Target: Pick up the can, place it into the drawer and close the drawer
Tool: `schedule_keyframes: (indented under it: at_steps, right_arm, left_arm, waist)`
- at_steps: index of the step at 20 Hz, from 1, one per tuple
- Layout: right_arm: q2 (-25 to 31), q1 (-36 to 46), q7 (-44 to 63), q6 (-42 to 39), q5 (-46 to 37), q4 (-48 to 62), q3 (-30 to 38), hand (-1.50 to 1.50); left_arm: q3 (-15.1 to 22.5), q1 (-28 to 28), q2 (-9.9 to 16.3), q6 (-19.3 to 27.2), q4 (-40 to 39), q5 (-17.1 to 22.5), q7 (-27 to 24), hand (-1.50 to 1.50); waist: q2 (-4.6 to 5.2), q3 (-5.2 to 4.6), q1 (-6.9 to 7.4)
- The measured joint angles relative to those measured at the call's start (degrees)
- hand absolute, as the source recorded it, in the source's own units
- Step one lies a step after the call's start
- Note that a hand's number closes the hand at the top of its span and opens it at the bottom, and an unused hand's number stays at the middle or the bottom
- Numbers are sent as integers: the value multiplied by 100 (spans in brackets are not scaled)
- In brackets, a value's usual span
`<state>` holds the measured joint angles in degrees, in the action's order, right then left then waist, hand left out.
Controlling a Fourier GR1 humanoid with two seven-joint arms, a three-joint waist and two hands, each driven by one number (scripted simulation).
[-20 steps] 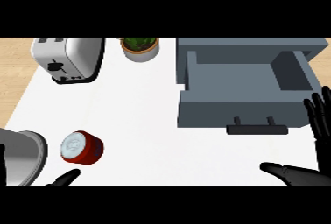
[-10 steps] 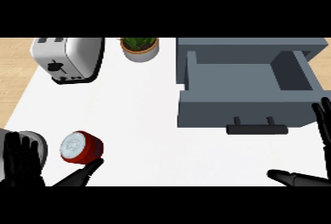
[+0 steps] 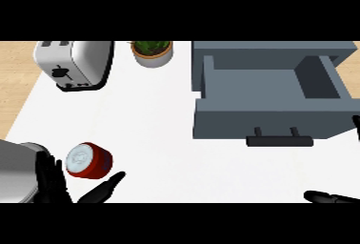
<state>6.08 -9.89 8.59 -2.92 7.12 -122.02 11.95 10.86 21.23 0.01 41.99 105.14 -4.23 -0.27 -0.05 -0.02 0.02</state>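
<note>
The right hand is mostly cut off at the right edge — its fingers cannot be judged. One red can stands upright just beside the left hand, whose fingers are spread straight, holding nothing. One drawer stands open, well apart. Since half a second ago the left hand has moved closer to the can.

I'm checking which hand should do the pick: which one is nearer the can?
Left. The left hand is open right beside the red can, just below and left of it. The right hand sits far across the counter at the lower right edge.
</note>
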Motion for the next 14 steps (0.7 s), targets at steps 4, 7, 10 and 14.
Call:
schedule_keyframes:
  at_steps: [4, 7, 10, 14]
  right_arm:
    - [-17, -38, 144, -13, 20, -161, 63, -150]
    - [-11, -8, 281, -22, 36, -265, 92, -150]
    - [-51, -170, 345, -98, 70, -482, 133, -150]
    - [-67, -145, 500, -105, 86, -646, 170, -150]
  left_arm:
    - [-195, -244, 0, 118, -678, 512, -626, -150]
    - [-330, -280, 0, 38, -1103, 909, -1052, -150]
    - [-467, -289, 0, -94, -1434, 1232, -1419, -150]
    - [-908, -569, 72, -478, -2167, 1670, -1843, -150]
  waist:
    - [1, 0, -4]
    - [0, 0, -2]
    - [0, 0, -5]
    - [1, -2, -8]
